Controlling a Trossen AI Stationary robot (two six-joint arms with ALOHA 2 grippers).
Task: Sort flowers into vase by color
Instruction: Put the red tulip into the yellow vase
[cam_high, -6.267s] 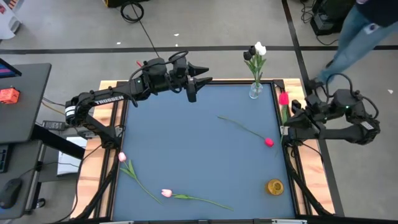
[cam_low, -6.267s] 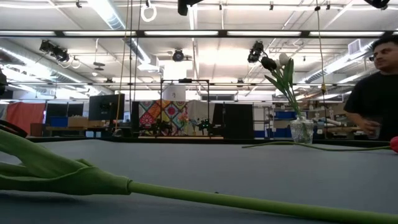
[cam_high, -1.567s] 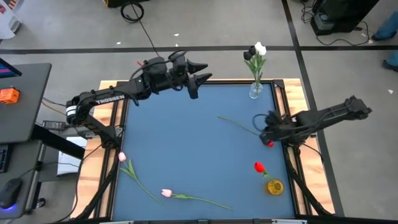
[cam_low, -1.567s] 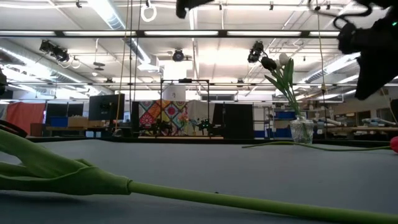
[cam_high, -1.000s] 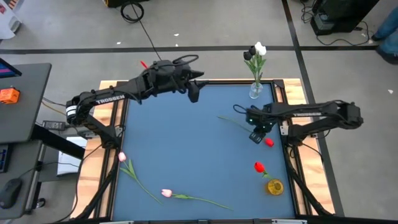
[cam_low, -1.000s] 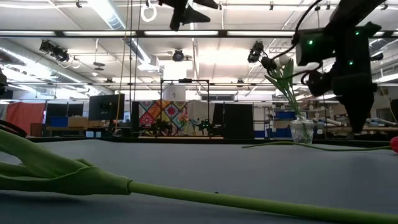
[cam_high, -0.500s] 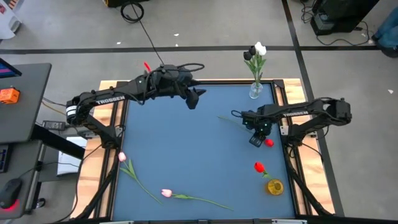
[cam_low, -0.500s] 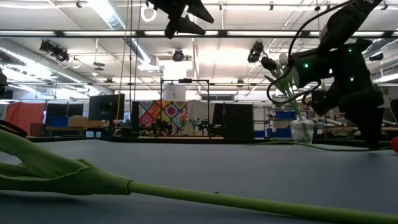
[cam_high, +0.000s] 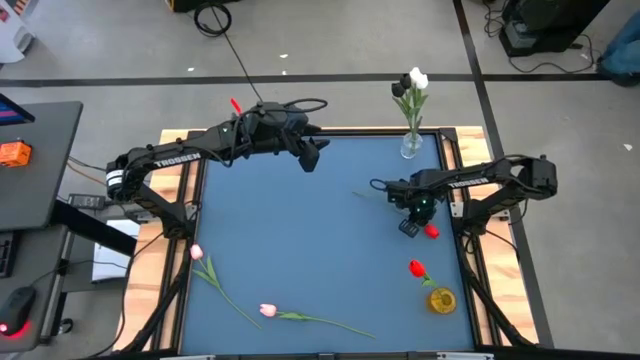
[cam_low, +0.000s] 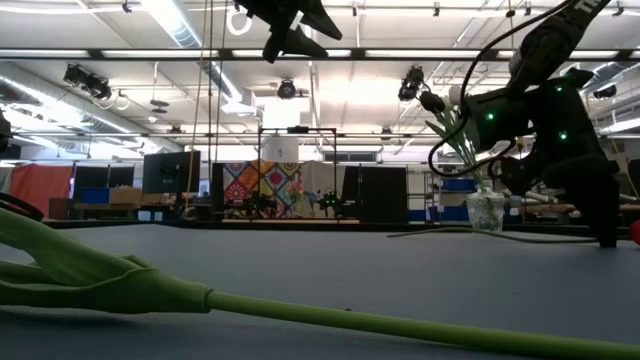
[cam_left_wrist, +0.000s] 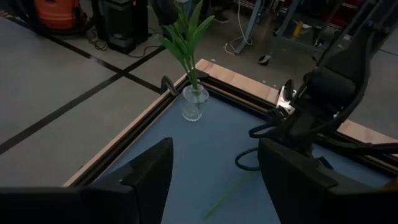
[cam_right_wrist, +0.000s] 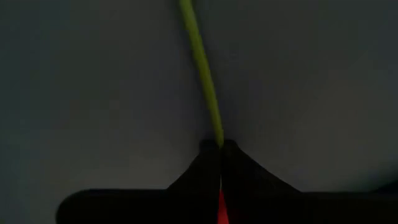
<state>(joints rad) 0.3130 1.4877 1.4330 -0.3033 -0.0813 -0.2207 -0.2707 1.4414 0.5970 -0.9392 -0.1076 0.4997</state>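
A red tulip lies flat on the blue table, head (cam_high: 432, 230) near the right edge, thin green stem (cam_high: 380, 203) running toward the far left. My right gripper (cam_high: 409, 228) stands on it beside the head, fingers shut on the stem (cam_right_wrist: 219, 147). My left gripper (cam_high: 310, 156) hangs open above the table's far side, touching nothing. A clear glass vase (cam_high: 411, 147) at the far right corner holds a white and a dark tulip. A yellow vase (cam_high: 442, 300) at the near right holds another red tulip (cam_high: 417, 268). Two pink tulips (cam_high: 195, 253) (cam_high: 267, 311) lie near left. My right gripper pinches the red tulip's green stem (cam_right_wrist: 214, 127) between its two fingertips, close to the red head (cam_right_wrist: 221, 202). The fingers come from above, pointing down, and reach the table top (cam_low: 606, 238). The stem runs straight out from between them and lies on the table.
The table's wooden rim (cam_high: 470, 150) runs close to my right gripper. The middle of the blue mat (cam_high: 300, 240) is bare. A long green stem (cam_low: 300, 312) lies right before the low camera. A desk with a mouse (cam_high: 15, 310) stands left of the table.
My right gripper has come down to the table top and shifted a little toward the near left, onto the red tulip's stem beside its head. My left gripper has moved slightly toward the near edge and tipped downward. One red tulip has moved into the yellow vase; the other flowers have stayed in place.
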